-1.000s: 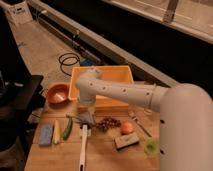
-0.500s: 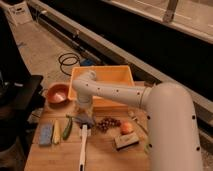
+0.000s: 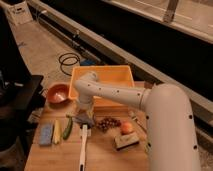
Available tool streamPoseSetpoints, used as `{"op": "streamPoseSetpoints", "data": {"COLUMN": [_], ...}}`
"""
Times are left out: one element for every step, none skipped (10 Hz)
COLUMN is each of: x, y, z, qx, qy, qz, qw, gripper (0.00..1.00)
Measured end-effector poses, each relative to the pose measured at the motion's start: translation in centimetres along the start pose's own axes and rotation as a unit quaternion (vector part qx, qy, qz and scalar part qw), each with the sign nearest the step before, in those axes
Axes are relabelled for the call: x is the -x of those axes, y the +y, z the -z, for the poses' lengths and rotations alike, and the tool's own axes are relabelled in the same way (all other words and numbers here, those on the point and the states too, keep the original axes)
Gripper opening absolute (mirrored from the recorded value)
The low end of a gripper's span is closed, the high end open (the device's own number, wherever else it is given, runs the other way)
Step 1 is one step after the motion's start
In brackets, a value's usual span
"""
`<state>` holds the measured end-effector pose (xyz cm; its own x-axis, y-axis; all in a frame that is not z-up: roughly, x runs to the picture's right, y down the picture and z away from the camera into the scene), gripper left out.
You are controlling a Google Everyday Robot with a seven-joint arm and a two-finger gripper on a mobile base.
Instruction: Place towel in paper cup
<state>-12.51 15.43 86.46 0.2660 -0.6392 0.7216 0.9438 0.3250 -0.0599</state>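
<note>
The towel [image 3: 82,119] is a small grey-blue cloth lying on the wooden table [image 3: 60,157], in front of the yellow bin [image 3: 102,79]. My white arm reaches in from the lower right, bends over the bin's left corner and points straight down. My gripper [image 3: 84,114] hangs open right over the towel, at or just above it. I cannot tell whether it touches the cloth. The paper cup is out of view; my forearm covers the table's right side.
An orange bowl [image 3: 57,93] sits left of the bin. Along the table lie a light-blue sponge [image 3: 46,134], a yellow vegetable [image 3: 57,132], a green vegetable [image 3: 67,127], a white-handled brush [image 3: 83,146], grapes [image 3: 107,123], a peach [image 3: 126,127] and a block-shaped scrubber [image 3: 126,141].
My gripper has come down from beside the bin's front edge onto the towel. My forearm has moved left and hides less of the table's right side.
</note>
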Motion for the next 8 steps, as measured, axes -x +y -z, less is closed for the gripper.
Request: {"op": "streamPoseSetpoints", "data": {"x": [-0.12,-0.11,-0.15,-0.18,-0.13,-0.09,-0.11,-0.18], "y": [0.09,0.23,0.39,0.42,0.35,0.20,0.22,0.28], "z": [-0.27,-0.43,-0.65,-0.80,-1.11,-1.21,-1.25,-1.23], "qx": [0.002,0.006,0.009,0.012,0.018,0.019,0.018,0.018], "qy": [-0.003,-0.006,-0.009,-0.011,-0.014,-0.014,-0.013,-0.012], "qz": [-0.001,-0.002,-0.003,-0.003,-0.003,-0.002,-0.005,-0.007], "qw": [1.0000,1.0000,0.9999,0.9999,0.9997,0.9997,0.9997,0.9998], "gripper": [0.65,0.65,0.65,0.62,0.51,0.42,0.34,0.23]}}
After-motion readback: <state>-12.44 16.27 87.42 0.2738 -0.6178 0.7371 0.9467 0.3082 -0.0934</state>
